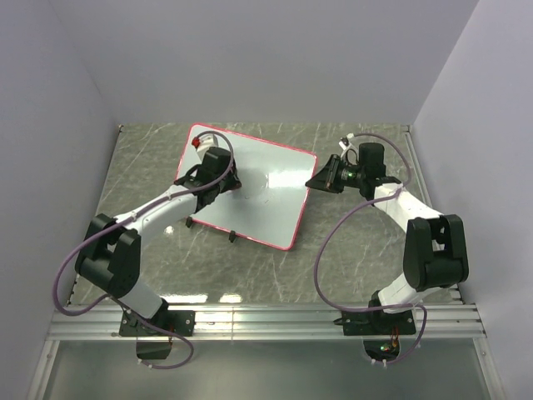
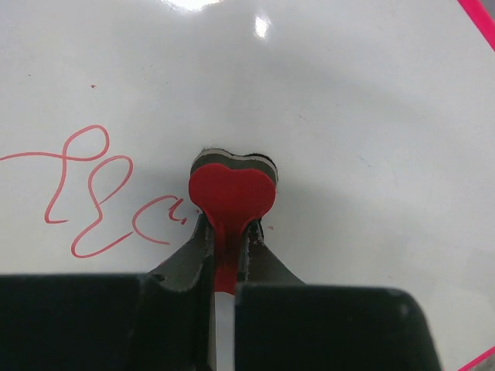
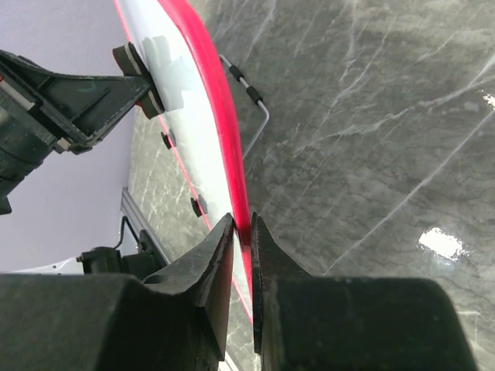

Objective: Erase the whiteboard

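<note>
The whiteboard is white with a red-pink frame and lies tilted on the table's middle. Red scribbles show on its surface in the left wrist view. My left gripper is shut on a small red heart-shaped eraser, whose dark felt edge rests on the board just right of the scribbles. It sits over the board's left part. My right gripper is shut on the board's red frame, at its right edge.
Grey marbled tabletop surrounds the board. A thin wire stand and small black feet show at the board's underside. Grey walls close in on three sides. A metal rail runs along the near edge.
</note>
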`<state>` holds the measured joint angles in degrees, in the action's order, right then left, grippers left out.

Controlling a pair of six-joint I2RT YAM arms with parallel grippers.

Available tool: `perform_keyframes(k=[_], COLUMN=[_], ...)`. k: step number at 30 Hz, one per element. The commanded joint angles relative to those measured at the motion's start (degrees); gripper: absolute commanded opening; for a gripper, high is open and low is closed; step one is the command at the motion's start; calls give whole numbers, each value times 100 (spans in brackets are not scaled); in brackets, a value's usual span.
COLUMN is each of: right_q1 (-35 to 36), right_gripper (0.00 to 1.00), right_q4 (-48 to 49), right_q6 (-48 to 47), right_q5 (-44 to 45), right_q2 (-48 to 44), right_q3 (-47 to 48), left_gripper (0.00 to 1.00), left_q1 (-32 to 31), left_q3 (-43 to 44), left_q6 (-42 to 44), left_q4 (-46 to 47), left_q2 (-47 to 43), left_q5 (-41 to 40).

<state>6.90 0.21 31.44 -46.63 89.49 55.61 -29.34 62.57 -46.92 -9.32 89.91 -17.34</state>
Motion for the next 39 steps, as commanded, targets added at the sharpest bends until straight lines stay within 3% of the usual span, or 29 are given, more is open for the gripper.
perform_keyframes(k=[1, 4, 10, 14, 21, 28, 35, 39], right_q1=[128, 163, 189, 189, 198, 207, 198, 198], right_gripper=[0, 0, 0, 0, 0, 0, 0, 0], right_q4=[23, -126, -91, -117, -223, -293, -390, -390], right_q6=[-59, -68, 11, 2, -68, -121, -112, -51], right_q5=[-224, -180, -153, -136, -144, -127, -74, -48], right_q2=[-231, -204, -169, -169, -257, -310, -240, -187], right_q3=[441, 511, 608, 679, 688, 661, 845, 934], left_gripper=[0, 0, 0, 0, 0, 0, 0, 0], left_q1=[8, -159, -1317, -1705, -1417, -214, -264, -782], left_q3=[-201, 27, 941, 1126, 819, -15, -1420, -1590], left_q6=[174, 147, 130, 95, 77, 112, -1, -151], left_q4=[-141, -9, 35, 132, 97, 124, 492, 554], left_q2=[106, 176, 720, 1002, 766, -8, -570, -633], left_q5=[-33, 362, 916, 1084, 785, 732, 785, 698])
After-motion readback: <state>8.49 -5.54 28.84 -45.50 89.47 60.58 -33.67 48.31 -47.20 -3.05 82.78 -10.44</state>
